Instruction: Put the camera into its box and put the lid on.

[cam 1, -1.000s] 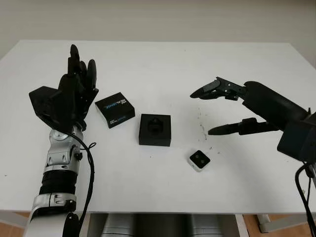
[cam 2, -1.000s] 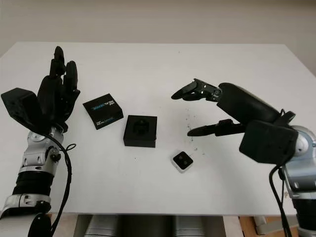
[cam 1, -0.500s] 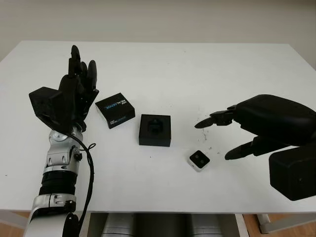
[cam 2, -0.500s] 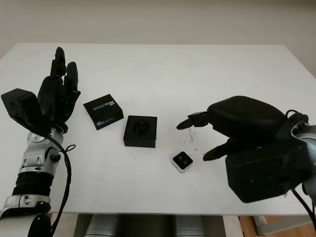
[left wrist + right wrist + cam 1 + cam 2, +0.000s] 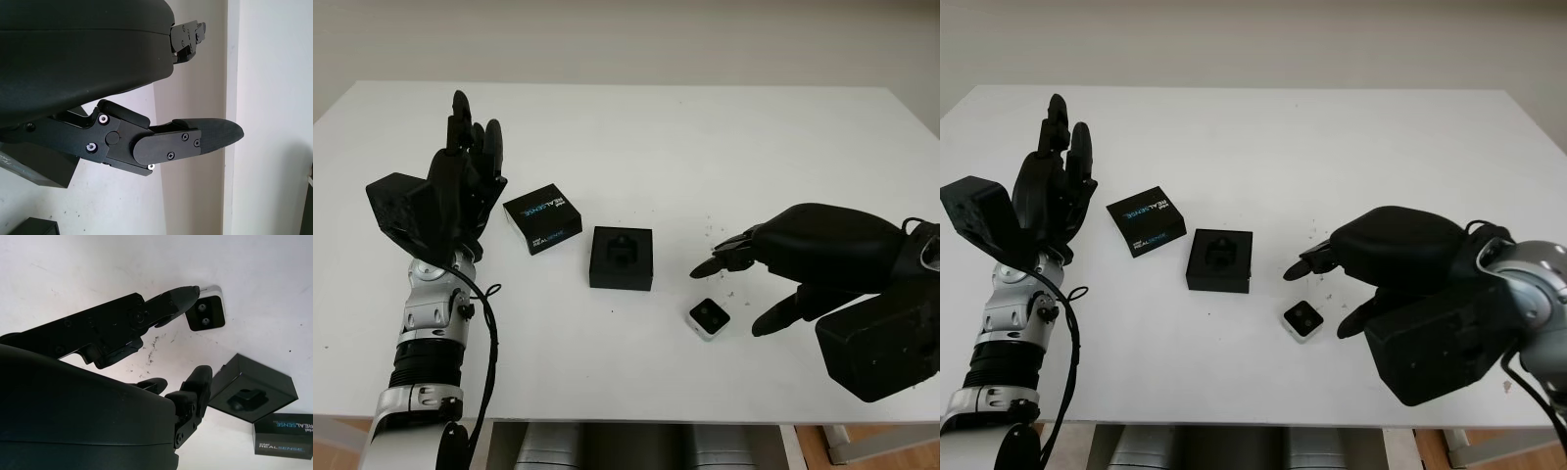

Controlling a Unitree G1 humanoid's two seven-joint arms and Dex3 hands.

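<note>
White table (image 5: 636, 127), everything laid out, and the right hand (image 5: 744, 284) hangs low with its fingers apart, holding nothing. The camera (image 5: 708, 318) lies flat just beneath and between those fingertips, one of them almost at its corner in the right wrist view. This hand is clearly the nearer one. Beyond the camera, away from the palm, sits the open box (image 5: 622, 258), then the lid (image 5: 541, 218). The left hand (image 5: 460, 186) is raised and open, just past the lid.
</note>
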